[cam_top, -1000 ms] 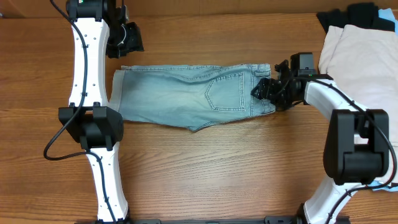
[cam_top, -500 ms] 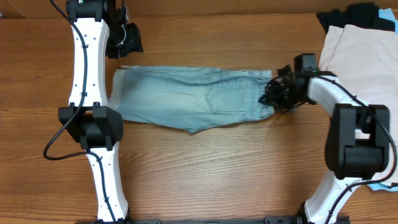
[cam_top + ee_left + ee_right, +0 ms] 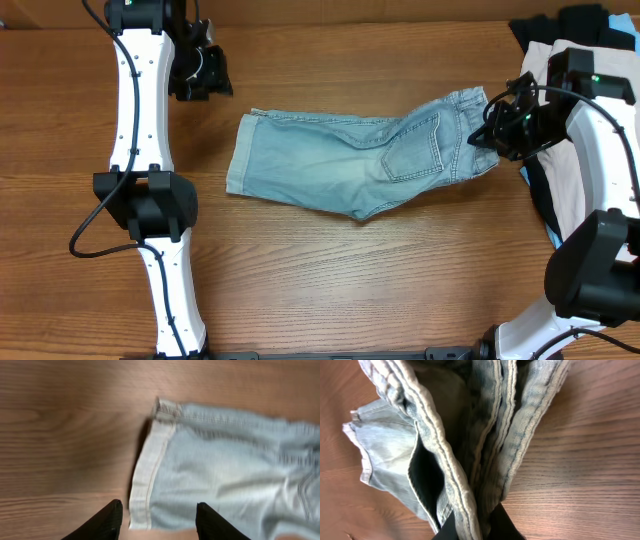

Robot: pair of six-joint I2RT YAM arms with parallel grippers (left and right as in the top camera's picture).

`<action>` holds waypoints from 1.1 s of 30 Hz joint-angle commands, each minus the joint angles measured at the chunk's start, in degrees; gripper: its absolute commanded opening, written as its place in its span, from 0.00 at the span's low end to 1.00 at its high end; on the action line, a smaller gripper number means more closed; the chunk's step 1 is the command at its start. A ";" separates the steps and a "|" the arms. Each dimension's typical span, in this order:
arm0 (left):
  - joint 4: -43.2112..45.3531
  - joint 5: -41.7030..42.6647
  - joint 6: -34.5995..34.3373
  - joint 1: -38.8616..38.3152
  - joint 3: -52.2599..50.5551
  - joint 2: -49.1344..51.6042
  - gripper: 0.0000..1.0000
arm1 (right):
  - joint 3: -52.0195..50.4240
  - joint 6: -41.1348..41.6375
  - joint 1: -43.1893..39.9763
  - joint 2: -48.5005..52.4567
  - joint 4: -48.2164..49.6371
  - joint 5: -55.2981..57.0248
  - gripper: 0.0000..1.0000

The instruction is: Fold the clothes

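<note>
Overhead: the denim shorts have slid right across the table compared with a second ago, and the waistband end is now skewed up toward the beige garment. The right gripper has clamped onto the waistband; its wrist view shows bunched denim layers pinched between the jaws. The left gripper stands parted and holds nothing, with the leg hem lying flat just ahead of it. This reads as a repositioning drag, with the shorts already folded in half lengthwise. The shorts lie mid-table, back pocket up. No brand, label or legible writing is visible.
</note>
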 commanded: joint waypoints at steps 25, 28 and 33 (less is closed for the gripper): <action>11.54 29.09 30.84 1.03 -32.00 -0.28 0.23 | 5.31 -0.83 -2.82 -1.55 0.46 -0.07 0.04; 14.84 29.09 30.73 1.05 -36.37 -0.28 0.12 | 5.31 -0.83 -2.82 -1.55 0.50 -0.07 0.04; 20.61 29.07 27.87 1.05 -42.12 -0.28 0.04 | 5.31 -0.72 -2.75 -1.55 0.50 -0.50 0.04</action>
